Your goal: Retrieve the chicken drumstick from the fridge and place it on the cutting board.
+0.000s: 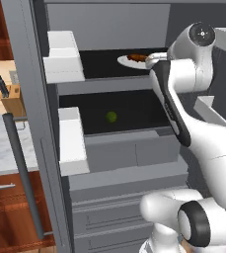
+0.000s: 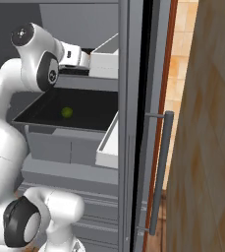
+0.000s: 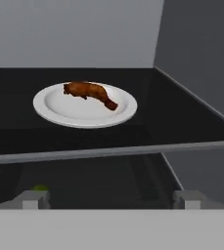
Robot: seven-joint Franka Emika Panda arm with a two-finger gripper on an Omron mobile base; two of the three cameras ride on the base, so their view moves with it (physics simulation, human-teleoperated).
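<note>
One open claw (image 3: 111, 199) faces the chicken drumstick (image 3: 89, 92) on its plate (image 3: 59, 110).

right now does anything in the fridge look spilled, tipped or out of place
Nothing stands out. The chicken drumstick lies whole on the white plate, which sits flat on the upper shelf of the fridge; a small green fruit rests alone on the shelf below.

White glossy arm (image 1: 203, 143) — rounded, bulbous links, black bands at joints, one black side stripe.
</note>
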